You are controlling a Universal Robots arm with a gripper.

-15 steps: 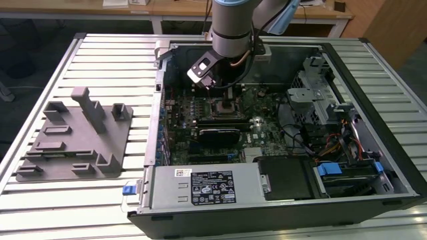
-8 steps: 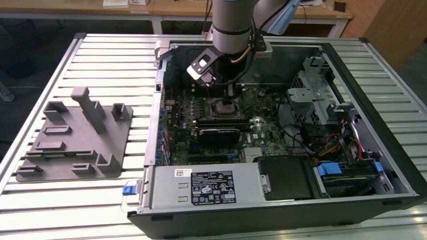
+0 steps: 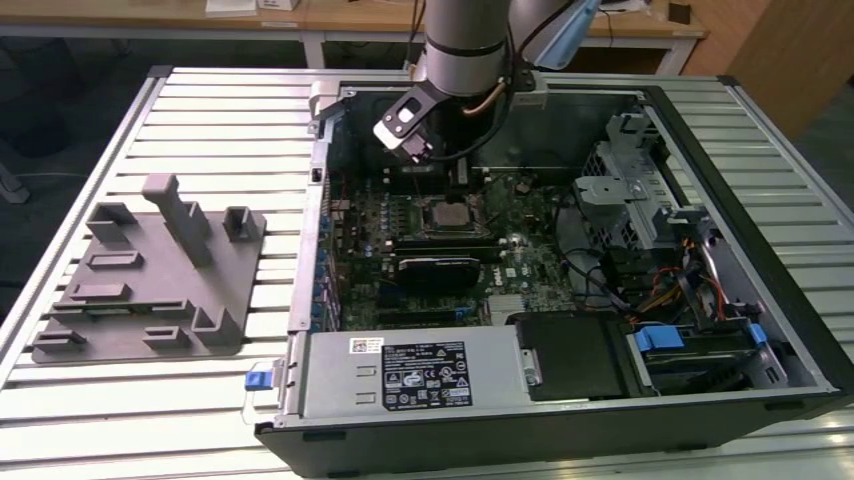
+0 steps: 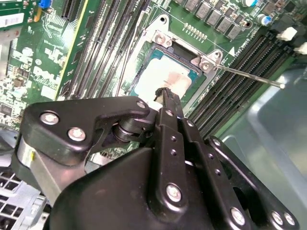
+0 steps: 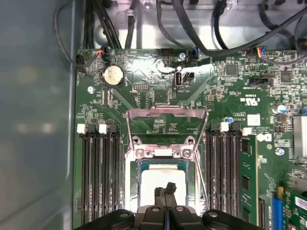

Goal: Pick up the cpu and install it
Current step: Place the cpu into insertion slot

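Observation:
The cpu (image 5: 160,179) lies flat in the motherboard socket, its pale metal top facing up; it also appears in the second wrist view (image 4: 168,72) and the exterior view (image 3: 451,212). The socket's metal load plate (image 5: 165,115) stands flipped open, and its thin lever (image 4: 249,76) sticks out to one side. My gripper (image 5: 165,190) hangs right over the cpu's top with both black fingers pressed together and nothing between them. In the second wrist view the gripper's (image 4: 165,93) tip sits at or just above the chip; I cannot tell if it touches.
The open computer case (image 3: 694,110) lies on a slatted metal table (image 3: 200,130). A grey plastic fixture block (image 3: 147,290) stands at the exterior view's left. Memory slots (image 5: 98,172) flank the socket. Cables (image 5: 192,28), a power supply (image 3: 400,375) and drive cages (image 3: 641,190) crowd the case.

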